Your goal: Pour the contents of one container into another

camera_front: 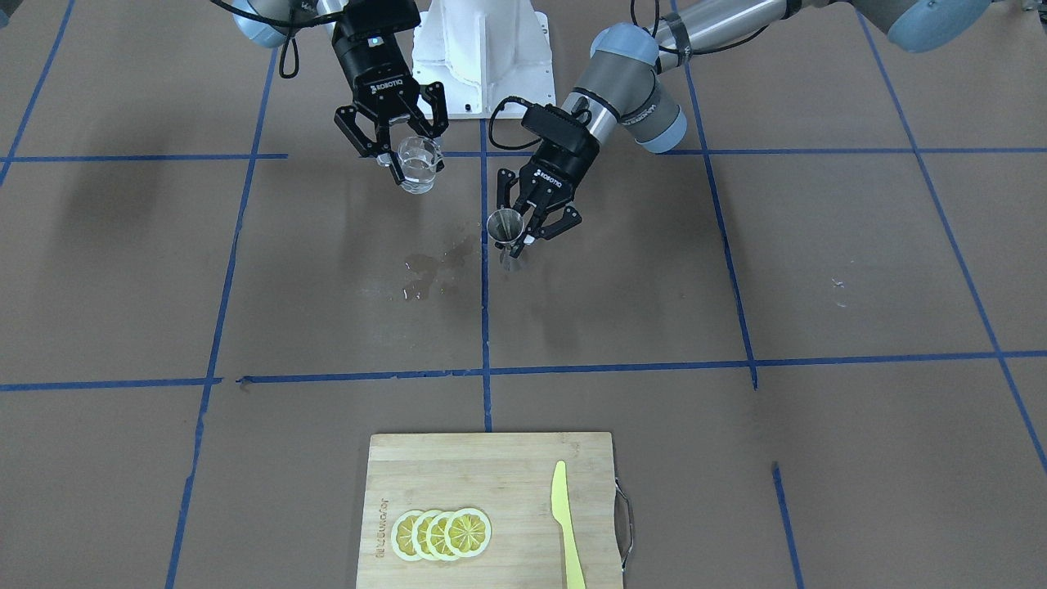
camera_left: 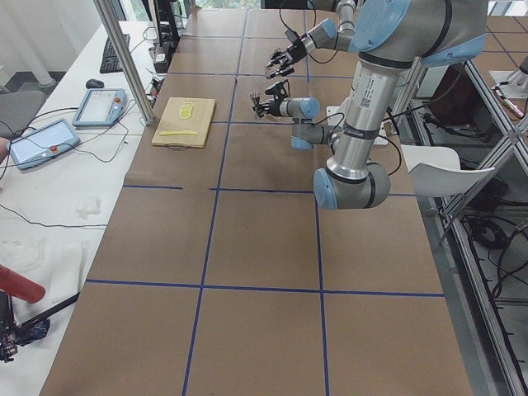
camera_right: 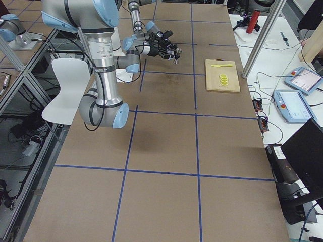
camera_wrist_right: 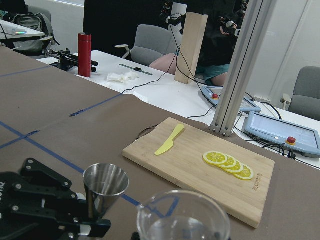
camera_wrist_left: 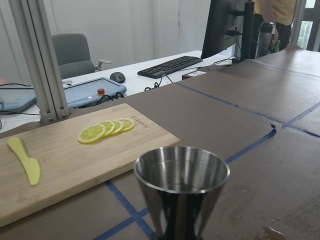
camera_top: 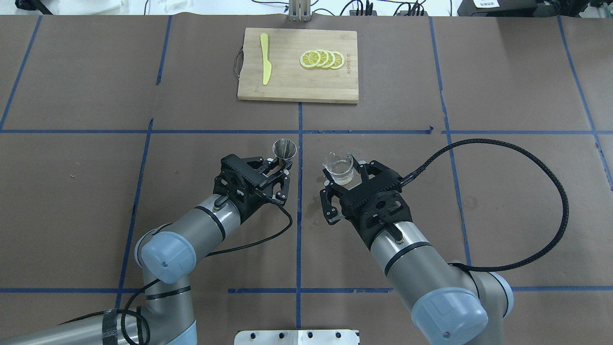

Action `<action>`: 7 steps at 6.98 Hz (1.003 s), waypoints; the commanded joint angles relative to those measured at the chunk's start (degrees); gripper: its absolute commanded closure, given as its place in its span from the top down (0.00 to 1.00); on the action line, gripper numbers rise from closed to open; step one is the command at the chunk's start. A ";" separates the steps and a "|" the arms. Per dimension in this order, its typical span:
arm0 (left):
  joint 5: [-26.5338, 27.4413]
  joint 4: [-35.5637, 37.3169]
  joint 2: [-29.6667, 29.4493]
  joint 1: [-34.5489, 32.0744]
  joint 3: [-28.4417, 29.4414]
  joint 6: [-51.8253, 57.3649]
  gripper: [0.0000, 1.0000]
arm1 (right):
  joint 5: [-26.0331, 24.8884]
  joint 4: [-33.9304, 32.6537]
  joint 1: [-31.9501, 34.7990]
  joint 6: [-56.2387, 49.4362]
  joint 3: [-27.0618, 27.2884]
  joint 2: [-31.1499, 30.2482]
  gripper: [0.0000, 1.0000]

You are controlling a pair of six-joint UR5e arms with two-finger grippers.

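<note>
Two grippers, each w/ a load. Clock dirs per overhead view, 12 = far side from robot.

Left gripper (camera_top: 282,168) is clamped narrow on the steel jigger (camera_top: 284,149), fingers at its waist and lower cone. The jigger is upright, wide mouth up, and sits just at 9 o'clk of the centre blue tape line (camera_top: 300,120), approx mid-table. From the front view the same left gripper (camera_front: 530,231) comes in at a slant w/ the jigger (camera_front: 506,228) at its tips. The base is up off the table (camera_top: 96,191).

Right gripper (camera_top: 346,176) is closed around the clear glass cup (camera_top: 338,166), one finger each side. The cup is at 3 o'clk of the jigger, across the tape line, near it but apart, rim up and approx level. In the front view the right gripper (camera_front: 399,157) has the glass cup (camera_front: 419,167) up off the table. Contents not clear enough to call.

A wet patch (camera_front: 432,266) lies on the brown paper btwn the two grippers, toward 6 o'clk of the vessels.

At 12 o'clk, well apart, is a wooden cutting board (camera_top: 297,86). It carries a row of overlapping lemon slices (camera_top: 322,59), and a yellow knife (camera_top: 265,64) at 9 o'clk of them.
</note>
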 commanded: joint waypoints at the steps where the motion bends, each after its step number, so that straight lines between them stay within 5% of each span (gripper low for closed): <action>1: -1.83 -1.44 -2.39 0.03 2.10 0.83 0.00 | 1.29 -3.96 0.51 -0.94 0.49 1.84 0.22; 7: -2.71 -5.14 -2.67 0.47 3.35 1.45 0.00 | 4.81 -10.54 3.68 -0.86 0.41 3.94 0.22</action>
